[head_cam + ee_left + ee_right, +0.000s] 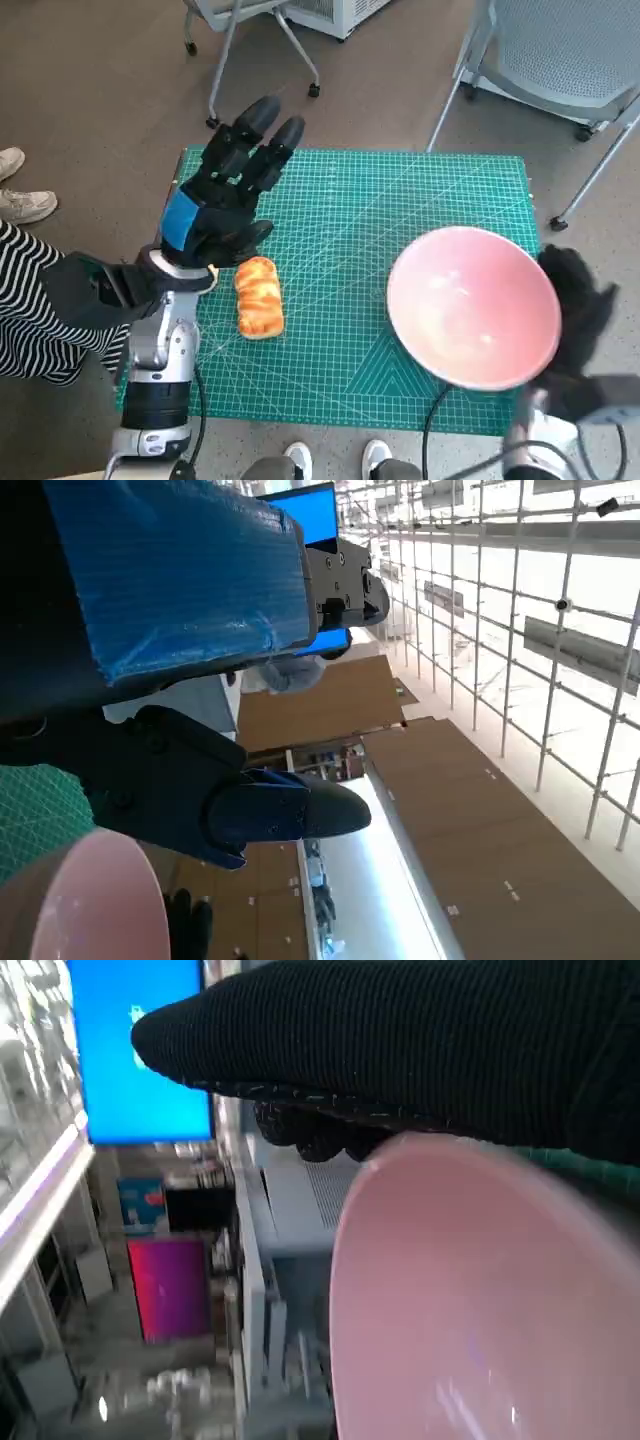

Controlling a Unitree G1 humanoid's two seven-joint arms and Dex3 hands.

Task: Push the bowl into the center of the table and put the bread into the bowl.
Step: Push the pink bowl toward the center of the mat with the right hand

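A pink bowl [472, 305] is held up over the right of the green cutting mat [380, 200], its near rim short of the mat's front edge. My gloved right hand [578, 300] grips the bowl by its rim at the right side, holding it above the table. In the right wrist view the glove [400, 1040] runs along the bowl's rim [480, 1300]. A golden bread roll [258, 297] lies on the mat's left part. My left hand [225, 200] hovers just behind the bread with fingers spread and empty. The left wrist view catches the bowl [90, 900] past its fingers [270, 805].
Wheeled chairs stand behind the table at the back left [240, 30] and back right [560, 50]. A person in a striped garment [30, 300] sits at the left with white shoes [20, 195]. More shoes [300, 458] show at the front edge.
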